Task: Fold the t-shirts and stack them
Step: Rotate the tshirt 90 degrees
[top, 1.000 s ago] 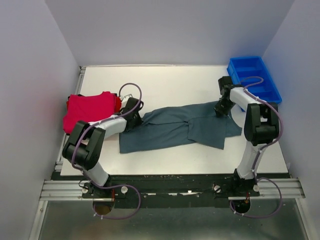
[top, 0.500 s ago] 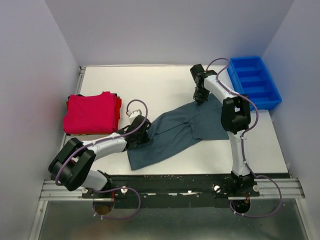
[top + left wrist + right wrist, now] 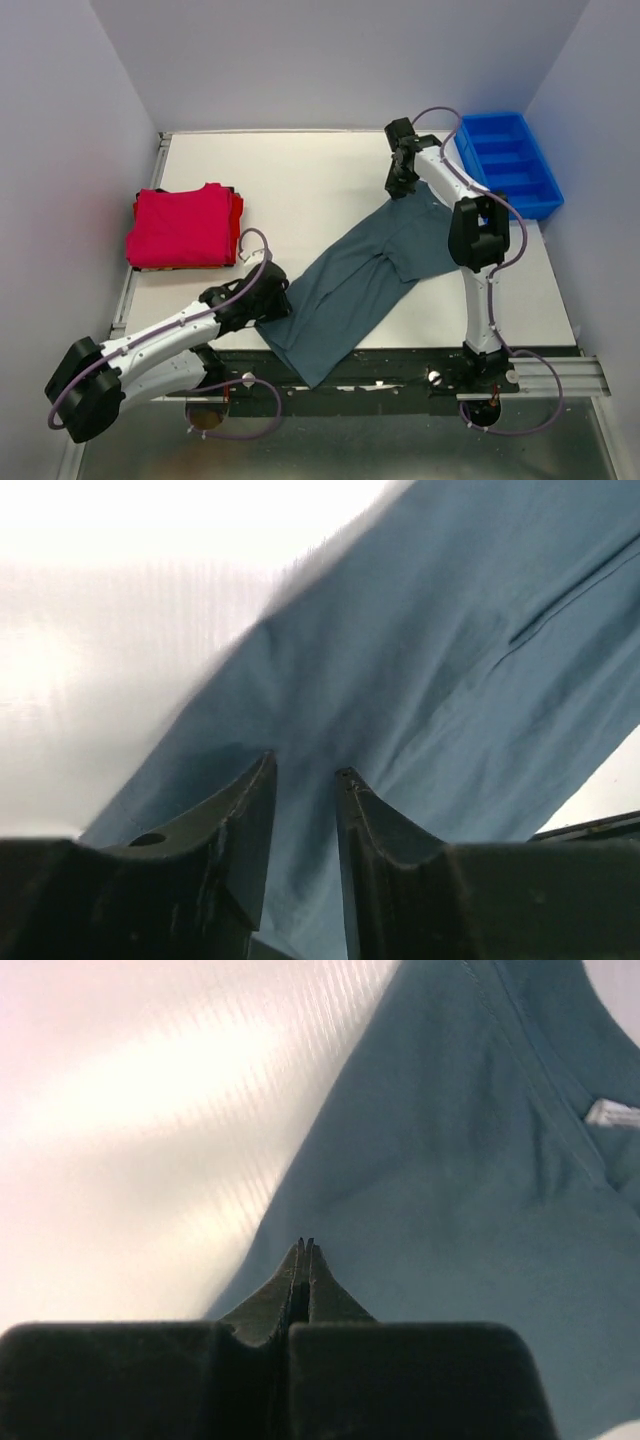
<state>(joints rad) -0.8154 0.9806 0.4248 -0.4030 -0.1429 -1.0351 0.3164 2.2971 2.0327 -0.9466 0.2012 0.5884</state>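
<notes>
Right gripper (image 3: 304, 1243), fingers pressed together, pinches the grey shirt (image 3: 372, 262) at its 1 o'clock corner, while the left gripper (image 3: 305, 767) hangs spread over the 7 o'clock end. Cloth stretches diagonally across the table (image 3: 300, 170), its near tip past the front edge. Red shirts (image 3: 180, 228) sit stacked at 9 o'clock, the bin (image 3: 507, 160) at 2 o'clock.

White table (image 3: 300, 180): grey-teal t-shirt (image 3: 360, 280) lying diagonally at centre; red t-shirts (image 3: 180, 225) stacked left; blue bin (image 3: 507, 165) upper right.
</notes>
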